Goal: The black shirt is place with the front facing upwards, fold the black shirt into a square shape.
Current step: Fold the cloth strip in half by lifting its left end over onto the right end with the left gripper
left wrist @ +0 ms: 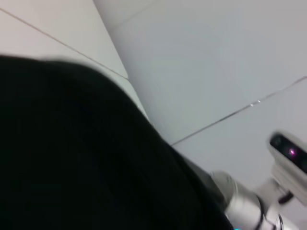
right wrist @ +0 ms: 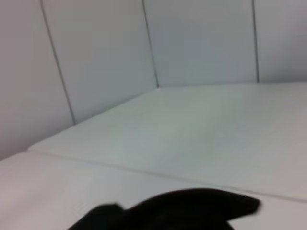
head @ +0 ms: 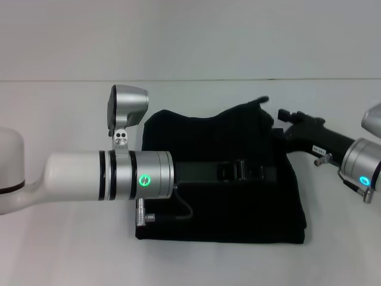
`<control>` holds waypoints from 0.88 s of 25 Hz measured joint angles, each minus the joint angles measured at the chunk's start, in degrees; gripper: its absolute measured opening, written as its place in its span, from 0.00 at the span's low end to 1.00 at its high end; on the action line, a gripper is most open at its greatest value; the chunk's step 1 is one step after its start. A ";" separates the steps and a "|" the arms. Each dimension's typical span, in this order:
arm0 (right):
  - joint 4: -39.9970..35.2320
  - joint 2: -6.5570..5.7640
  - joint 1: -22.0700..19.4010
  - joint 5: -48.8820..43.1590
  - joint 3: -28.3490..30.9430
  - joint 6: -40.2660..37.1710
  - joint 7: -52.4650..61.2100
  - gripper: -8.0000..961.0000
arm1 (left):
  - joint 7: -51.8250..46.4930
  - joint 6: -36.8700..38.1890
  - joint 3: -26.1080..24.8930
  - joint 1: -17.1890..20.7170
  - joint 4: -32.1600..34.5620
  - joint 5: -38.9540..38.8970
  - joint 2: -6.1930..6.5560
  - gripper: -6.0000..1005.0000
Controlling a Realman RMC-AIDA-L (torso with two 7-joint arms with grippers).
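Note:
The black shirt (head: 220, 208) lies folded into a rough rectangle on the white table, and no lettering shows. My left arm reaches across it from the left, with the left gripper (head: 275, 173) low over the cloth near its right edge. From the right, my right gripper (head: 278, 126) comes in at the shirt's upper right corner, where a bit of cloth sticks up. Both grippers are black, the left one against black cloth. Black cloth (left wrist: 72, 153) fills much of the left wrist view. A dark fold of cloth (right wrist: 192, 211) shows low in the right wrist view.
The white table (head: 71, 250) extends around the shirt on all sides, with a white wall behind it. The left arm's silver wrist with its cable (head: 169, 211) hangs over the shirt's left edge. The right arm's silver wrist (left wrist: 249, 201) shows in the left wrist view.

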 joint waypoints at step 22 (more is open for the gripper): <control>-0.85 -0.39 -7.66 5.76 13.30 0.24 -0.04 0.78 | 0.57 -9.25 4.79 0.21 -6.11 -4.49 -0.42 0.04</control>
